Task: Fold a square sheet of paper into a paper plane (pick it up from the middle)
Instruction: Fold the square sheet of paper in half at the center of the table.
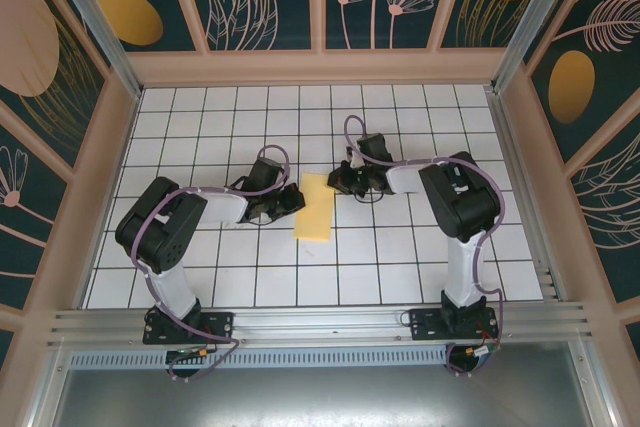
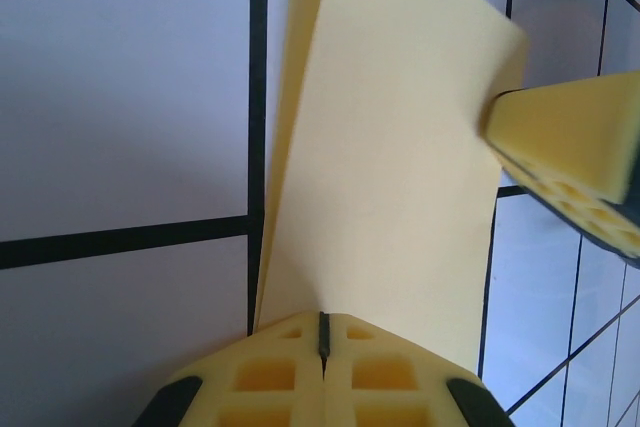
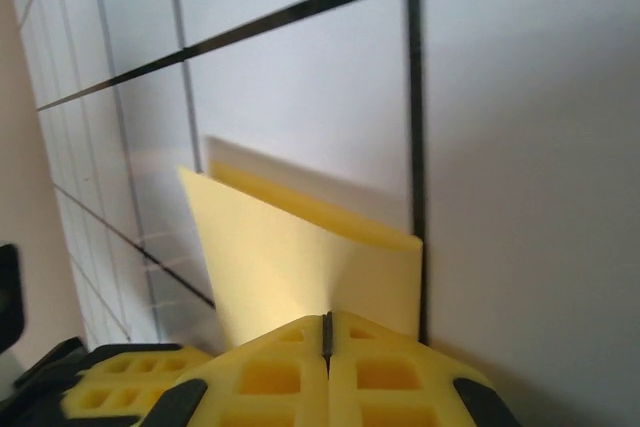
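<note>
The square sheet of paper (image 1: 315,209) lies doubled over in the middle of the table as a yellow strip one tile wide and two long. My left gripper (image 1: 296,199) is at its left edge. In the left wrist view the left gripper (image 2: 322,332) is shut on the paper (image 2: 390,167), whose two layers spread away from the tips. My right gripper (image 1: 338,180) is at the strip's far right edge. The right wrist view has the right gripper (image 3: 326,332) shut on the paper (image 3: 300,257) too. One of the right gripper's fingers (image 2: 565,142) touches the sheet's far side.
A white table with a black grid (image 1: 420,277) stretches round the paper. Patterned walls (image 1: 320,62) close it in at the back and sides. An aluminium rail (image 1: 320,322) runs along the near edge by the arm bases.
</note>
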Robot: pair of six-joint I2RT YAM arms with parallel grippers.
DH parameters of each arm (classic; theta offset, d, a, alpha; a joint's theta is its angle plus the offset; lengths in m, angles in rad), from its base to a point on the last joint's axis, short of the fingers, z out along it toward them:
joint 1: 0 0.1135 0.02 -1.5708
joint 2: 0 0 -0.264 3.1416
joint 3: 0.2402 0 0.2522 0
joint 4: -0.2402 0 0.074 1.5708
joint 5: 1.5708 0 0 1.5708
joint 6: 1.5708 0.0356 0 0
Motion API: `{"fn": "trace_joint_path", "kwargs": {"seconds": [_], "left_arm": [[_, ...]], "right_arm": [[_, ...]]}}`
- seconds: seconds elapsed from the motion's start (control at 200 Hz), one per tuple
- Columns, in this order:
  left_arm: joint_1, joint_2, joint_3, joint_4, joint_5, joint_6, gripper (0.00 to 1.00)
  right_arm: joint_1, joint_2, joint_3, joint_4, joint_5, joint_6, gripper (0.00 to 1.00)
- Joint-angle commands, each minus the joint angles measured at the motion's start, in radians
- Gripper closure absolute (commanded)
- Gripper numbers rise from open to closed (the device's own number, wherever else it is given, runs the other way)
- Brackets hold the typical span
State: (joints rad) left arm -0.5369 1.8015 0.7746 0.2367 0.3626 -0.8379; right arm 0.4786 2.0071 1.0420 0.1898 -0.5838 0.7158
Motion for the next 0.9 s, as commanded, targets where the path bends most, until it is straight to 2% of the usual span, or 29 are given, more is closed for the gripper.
{"fn": "trace_joint_path", "kwargs": {"seconds": [0.0, 0.34, 0.706, 0.896], "left_arm": [[-0.008, 0.059, -0.050, -0.131, -0.038, 0.028, 1.00], [-0.009, 0.056, -0.057, -0.134, -0.042, 0.028, 1.00], [-0.008, 0.062, -0.051, -0.137, -0.042, 0.030, 1.00], [-0.009, 0.067, -0.051, -0.134, -0.041, 0.028, 1.00]], "right_arm": [[-0.002, 0.039, -0.004, -0.028, 0.035, 0.006, 1.00], [-0.022, -0.037, 0.089, -0.062, -0.029, -0.006, 1.00], [-0.034, 0.048, 0.099, -0.078, -0.022, -0.023, 1.00], [-0.034, 0.080, 0.068, -0.091, 0.042, -0.024, 1.00]]}}
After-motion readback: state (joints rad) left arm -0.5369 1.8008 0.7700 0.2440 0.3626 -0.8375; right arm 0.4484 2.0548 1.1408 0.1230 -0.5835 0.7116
